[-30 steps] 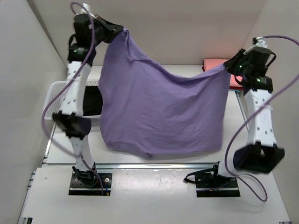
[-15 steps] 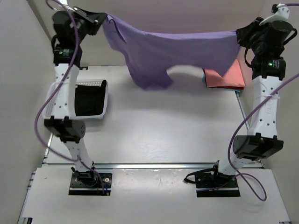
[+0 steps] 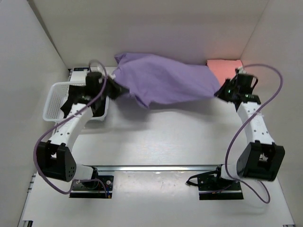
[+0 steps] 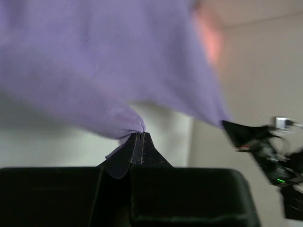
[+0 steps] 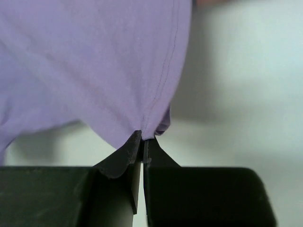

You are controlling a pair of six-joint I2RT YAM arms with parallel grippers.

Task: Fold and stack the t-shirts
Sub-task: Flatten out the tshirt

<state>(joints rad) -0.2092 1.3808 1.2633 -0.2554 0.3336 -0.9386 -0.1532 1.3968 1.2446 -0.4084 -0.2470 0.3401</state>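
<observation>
Arms stretch low and wide; my left gripper (image 4: 137, 135) and right gripper (image 5: 142, 138) clamp the lilac t-shirt (image 3: 165, 85) by its edges, white basket (image 3: 53, 101) beside my left forearm.

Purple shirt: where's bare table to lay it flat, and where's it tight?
Free: the broad table patch in front of the lilac-purple shirt, bordered by the left arm, the right arm and the metal rail near their bases. Crowded: far left, the white basket; far right corner, the salmon-pink shirt.
</observation>
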